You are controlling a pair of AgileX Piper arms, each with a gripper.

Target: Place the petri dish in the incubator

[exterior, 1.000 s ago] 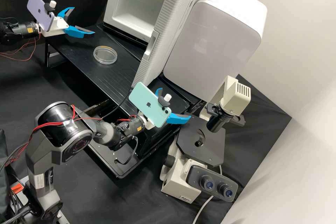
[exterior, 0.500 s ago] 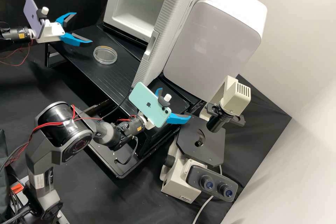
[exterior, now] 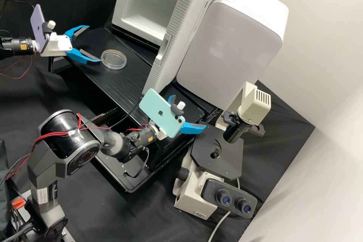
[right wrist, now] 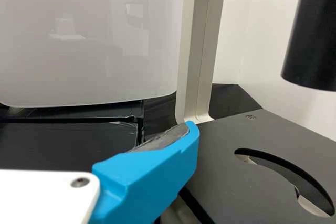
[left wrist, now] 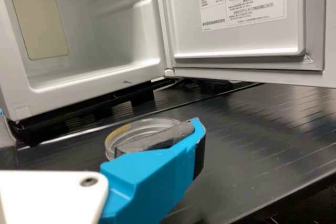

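A clear petri dish (exterior: 113, 59) lies flat on the black counter (exterior: 124, 83), near its far end, just in front of the white incubator (exterior: 140, 0), whose door (exterior: 185, 22) stands wide open. The left end effector (exterior: 92, 44) hovers low over the counter's far left edge with its blue fingers spread, the nearer fingertip (left wrist: 186, 132) just beside the dish's rim; whether it touches the rim cannot be told. Off the counter's near right edge, the right end effector (exterior: 188, 113) hangs with its fingers apart and gripping nothing, one finger (right wrist: 157, 166) just above the black stage (right wrist: 252, 182) of a white microscope (exterior: 211, 189).
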